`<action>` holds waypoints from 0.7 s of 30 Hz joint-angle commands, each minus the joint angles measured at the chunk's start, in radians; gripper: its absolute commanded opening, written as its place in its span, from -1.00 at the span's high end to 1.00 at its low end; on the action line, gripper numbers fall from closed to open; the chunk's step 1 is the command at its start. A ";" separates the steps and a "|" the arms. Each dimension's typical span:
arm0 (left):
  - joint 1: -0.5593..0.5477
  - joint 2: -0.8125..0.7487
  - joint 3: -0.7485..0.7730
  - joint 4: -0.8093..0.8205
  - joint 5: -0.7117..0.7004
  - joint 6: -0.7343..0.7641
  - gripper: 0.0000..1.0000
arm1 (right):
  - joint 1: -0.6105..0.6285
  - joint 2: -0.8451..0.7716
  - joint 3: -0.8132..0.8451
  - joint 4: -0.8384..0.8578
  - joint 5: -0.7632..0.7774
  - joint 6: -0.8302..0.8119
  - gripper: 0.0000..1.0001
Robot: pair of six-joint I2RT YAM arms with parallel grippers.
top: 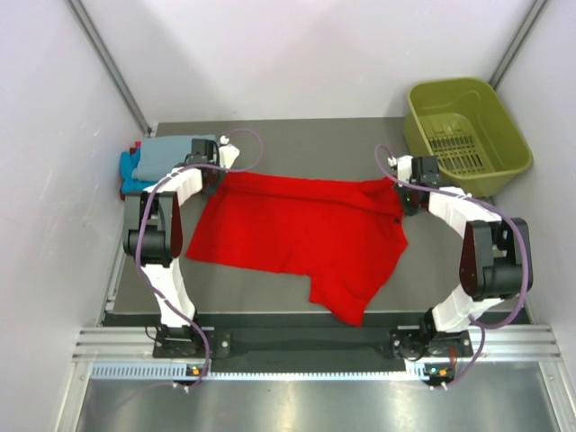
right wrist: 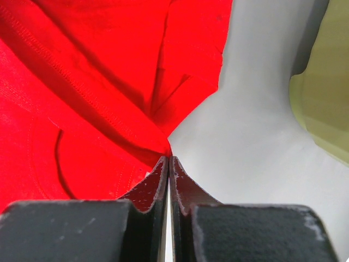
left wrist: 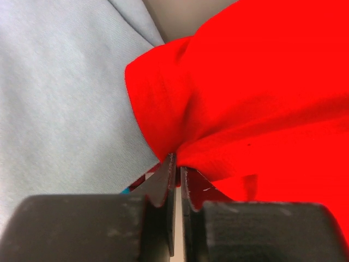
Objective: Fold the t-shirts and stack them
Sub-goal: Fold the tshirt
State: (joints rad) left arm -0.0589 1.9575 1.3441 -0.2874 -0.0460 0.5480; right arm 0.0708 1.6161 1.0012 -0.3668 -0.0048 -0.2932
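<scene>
The red t-shirt (top: 297, 234) lies spread across the middle of the bench (top: 306, 148), its far edge stretched between the two arms and one part trailing toward the near edge on the right. The left claw (top: 219, 165) is at the shirt's far left corner. In the left wrist view its jaws are pinched nearly together, with red cloth (left wrist: 245, 98) gathered into the tips (left wrist: 175, 164). The right claw (top: 403, 187) is at the far right corner. In the right wrist view its jaws are pressed together at the tips (right wrist: 168, 161), where folds of red cloth (right wrist: 98, 82) converge, so it too grips the shirt.

At the far left of the bench a folded grey-blue t-shirt (top: 175, 151) lies on a turquoise t-shirt (top: 130, 173); the left claw is just beside them, and the grey-blue cloth fills the left of its wrist view (left wrist: 65, 98). An olive-green basket (top: 508, 135) sits at the far right corner, apart from the red shirt.
</scene>
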 commanded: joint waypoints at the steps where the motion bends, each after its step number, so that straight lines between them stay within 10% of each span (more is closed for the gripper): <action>1: 0.010 -0.019 -0.008 -0.045 -0.020 -0.013 0.80 | -0.009 -0.045 -0.004 0.005 0.012 -0.021 0.90; 4: 0.010 -0.014 0.035 -0.062 -0.028 -0.049 0.24 | -0.009 -0.050 0.042 -0.001 0.009 -0.001 0.05; 7: 0.010 -0.042 0.070 -0.023 -0.032 -0.065 -0.38 | -0.009 -0.047 0.118 -0.017 0.009 0.029 -0.33; 21: -0.082 0.112 0.434 -0.108 0.023 -0.187 -0.45 | 0.006 0.160 0.358 0.005 -0.084 0.134 -0.40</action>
State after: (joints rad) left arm -0.1219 2.0174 1.7462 -0.3481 0.0059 0.3992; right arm 0.0700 1.7348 1.3193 -0.3668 -0.0658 -0.1787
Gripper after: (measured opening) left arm 0.729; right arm 0.704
